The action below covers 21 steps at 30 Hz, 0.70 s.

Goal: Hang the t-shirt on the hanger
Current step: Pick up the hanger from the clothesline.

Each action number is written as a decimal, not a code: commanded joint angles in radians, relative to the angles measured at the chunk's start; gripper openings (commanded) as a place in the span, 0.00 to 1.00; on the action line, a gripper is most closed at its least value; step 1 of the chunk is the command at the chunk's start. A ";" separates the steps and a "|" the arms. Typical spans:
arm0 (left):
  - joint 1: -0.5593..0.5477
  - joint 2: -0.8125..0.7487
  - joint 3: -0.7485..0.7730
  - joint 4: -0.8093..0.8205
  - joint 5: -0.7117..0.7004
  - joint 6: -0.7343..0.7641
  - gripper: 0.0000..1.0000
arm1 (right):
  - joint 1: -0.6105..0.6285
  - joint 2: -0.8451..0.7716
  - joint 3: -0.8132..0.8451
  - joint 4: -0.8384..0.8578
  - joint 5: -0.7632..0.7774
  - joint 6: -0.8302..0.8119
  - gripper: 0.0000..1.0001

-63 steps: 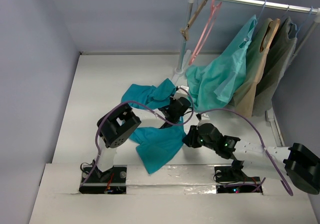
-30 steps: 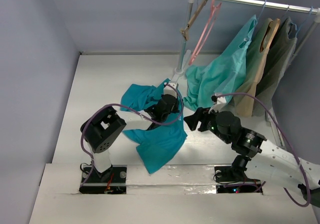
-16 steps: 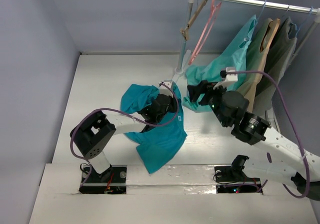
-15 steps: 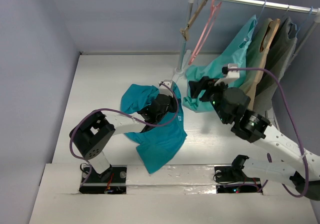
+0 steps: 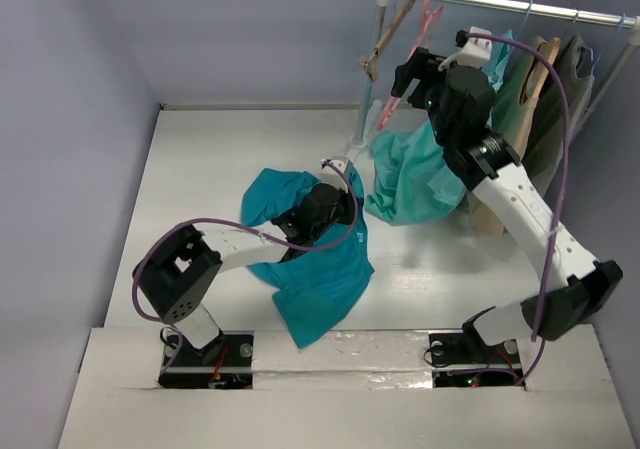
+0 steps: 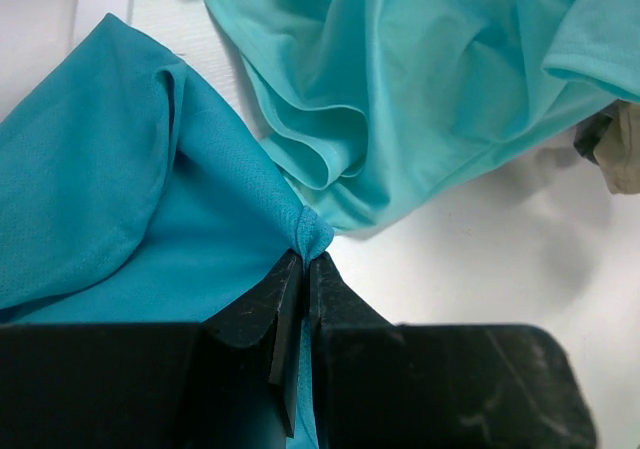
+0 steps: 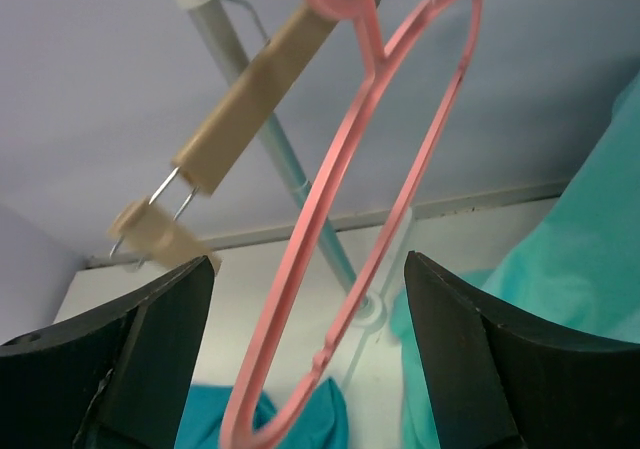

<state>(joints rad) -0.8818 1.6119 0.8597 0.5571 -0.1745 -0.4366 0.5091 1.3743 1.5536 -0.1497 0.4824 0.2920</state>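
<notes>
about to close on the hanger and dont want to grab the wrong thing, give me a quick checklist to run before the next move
1. Left gripper holding the t-shirt: ok, shut on a pinched fold.
2. Right gripper open: ok, fingers wide apart.
3. Pink hanger between those fingers: ok, its frame runs through the gap and looks untouched.
4. Hook over the rail: ok.
5. Wooden hanger clear of the grip: cannot tell, its end hangs close above one finger.
</notes>
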 commanded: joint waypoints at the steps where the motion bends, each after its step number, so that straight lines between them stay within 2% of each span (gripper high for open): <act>1: 0.003 -0.063 0.024 0.018 0.040 0.022 0.00 | -0.052 0.080 0.141 -0.031 -0.091 0.001 0.83; 5: 0.003 -0.073 0.002 0.041 0.043 0.029 0.00 | -0.080 0.179 0.255 -0.089 -0.104 0.001 0.81; 10: 0.003 -0.076 -0.008 0.043 0.049 0.035 0.00 | -0.110 0.291 0.391 -0.155 -0.119 -0.005 0.72; 14: 0.003 -0.078 -0.013 0.046 0.049 0.035 0.00 | -0.110 0.327 0.415 -0.189 -0.125 0.002 0.68; 21: 0.003 -0.078 -0.017 0.049 0.047 0.032 0.00 | -0.119 0.318 0.376 -0.205 -0.096 0.007 0.47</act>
<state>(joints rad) -0.8818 1.5871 0.8566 0.5560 -0.1349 -0.4160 0.3992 1.7126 1.9179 -0.3519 0.3737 0.3008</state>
